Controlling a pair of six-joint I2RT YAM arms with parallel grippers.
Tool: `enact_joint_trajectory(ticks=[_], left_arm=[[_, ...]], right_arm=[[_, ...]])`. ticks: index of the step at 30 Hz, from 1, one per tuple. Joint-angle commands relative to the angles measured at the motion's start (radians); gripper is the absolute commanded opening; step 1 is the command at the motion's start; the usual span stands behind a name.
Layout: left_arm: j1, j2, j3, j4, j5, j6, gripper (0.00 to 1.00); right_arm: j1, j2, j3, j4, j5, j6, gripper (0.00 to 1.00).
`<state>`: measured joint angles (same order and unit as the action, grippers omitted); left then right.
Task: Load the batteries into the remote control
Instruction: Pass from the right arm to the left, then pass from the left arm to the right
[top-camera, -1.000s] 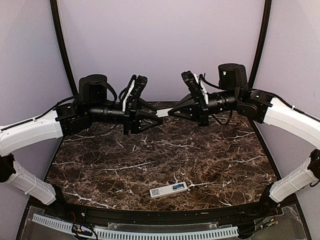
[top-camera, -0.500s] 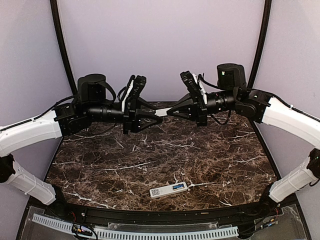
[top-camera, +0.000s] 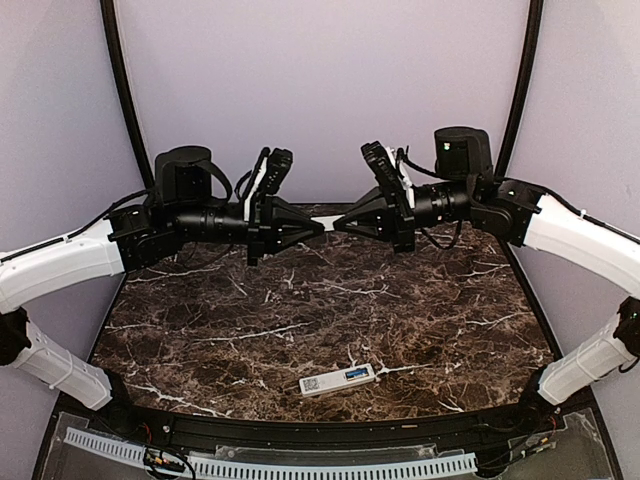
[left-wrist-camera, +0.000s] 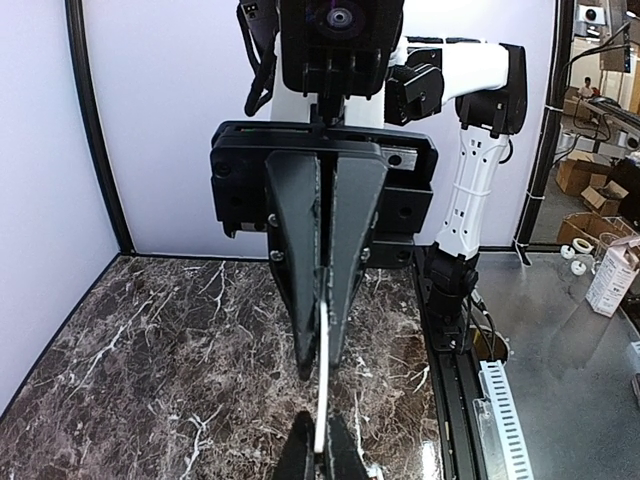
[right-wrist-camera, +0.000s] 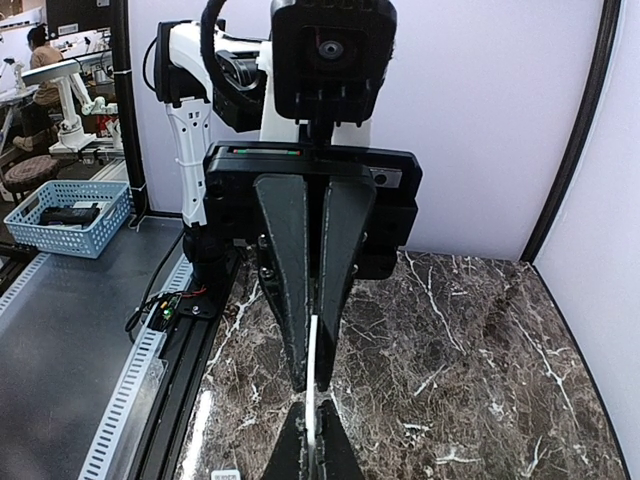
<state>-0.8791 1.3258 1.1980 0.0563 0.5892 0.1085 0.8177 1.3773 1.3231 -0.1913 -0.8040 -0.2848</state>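
My left gripper and right gripper meet tip to tip at the upper centre of the top view, both clamped on a thin white plate held edge-on between them. The remote control lies on the marble table, lower centre, well apart from them

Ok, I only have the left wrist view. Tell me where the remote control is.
Observer: The remote control lies flat on the table near its near edge, between the arm bases.
Operator: Confirm my left grip.
Observer: The right wrist view shows the left gripper shut on the white cover plate's edge.
Operator: Place it over the table.
Observer: From above, it hangs in the air over the far half, its other end in the right gripper.
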Motion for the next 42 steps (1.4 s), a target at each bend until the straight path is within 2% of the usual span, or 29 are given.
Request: enact_joint_trajectory(ticks=[1,2,6,8,10,12,13,14,17,19,21,25,32,36,39,42], left_arm=[[-0.005,-0.003,0.024,0.006,-0.005,0.011,0.0],[-0.006,-0.01,0.017,0.006,-0.015,0.016,0.0],[-0.007,-0.043,-0.005,-0.033,-0.09,0.128,0.0],[-0.013,-0.052,-0.001,-0.105,-0.157,0.241,0.0],[-0.026,-0.056,0.007,-0.185,-0.219,0.44,0.0],[-0.054,-0.065,0.0,-0.25,-0.282,0.607,0.0],[-0.078,-0.07,-0.019,-0.265,-0.327,0.656,0.0],[-0.089,-0.086,-0.03,-0.264,-0.347,0.746,0.0],[-0.118,-0.129,-0.08,-0.24,-0.389,0.867,0.0],[-0.133,-0.147,-0.097,-0.239,-0.402,0.931,0.0],[-0.161,-0.158,-0.108,-0.238,-0.418,0.978,0.0],[-0.215,-0.157,-0.116,-0.237,-0.46,1.048,0.0],[-0.258,-0.142,-0.13,-0.223,-0.555,1.084,0.0],[-0.261,-0.146,-0.143,-0.208,-0.558,1.078,0.0],[-0.263,-0.144,-0.144,-0.206,-0.553,1.073,0.0],[-0.264,-0.136,-0.143,-0.204,-0.556,1.074,0.0]], right_arm=[[0.012,-0.013,-0.011,0.032,-0.008,0.011,0.0],[0.012,-0.012,-0.006,0.024,-0.005,0.016,0.0],[0.004,-0.017,0.047,-0.051,0.004,0.047,0.43],[-0.008,-0.019,0.099,-0.126,-0.015,0.043,0.57],[-0.022,-0.022,0.144,-0.202,-0.024,0.036,0.69],[-0.029,-0.025,0.17,-0.264,0.024,0.04,0.94],[-0.031,-0.022,0.181,-0.29,0.051,0.041,0.98],[-0.031,-0.012,0.198,-0.327,0.059,0.028,0.99],[-0.031,0.048,0.303,-0.484,0.013,-0.009,0.98],[-0.03,0.086,0.343,-0.56,-0.03,-0.013,0.92],[-0.018,0.109,0.348,-0.576,-0.032,-0.025,0.87],[0.025,0.139,0.341,-0.58,0.006,-0.071,0.87],[0.108,0.275,0.445,-0.732,0.032,-0.148,0.84],[0.127,0.284,0.413,-0.722,0.046,-0.156,0.8],[0.13,0.293,0.406,-0.716,0.039,-0.146,0.73],[0.132,0.298,0.401,-0.719,0.031,-0.144,0.61]])
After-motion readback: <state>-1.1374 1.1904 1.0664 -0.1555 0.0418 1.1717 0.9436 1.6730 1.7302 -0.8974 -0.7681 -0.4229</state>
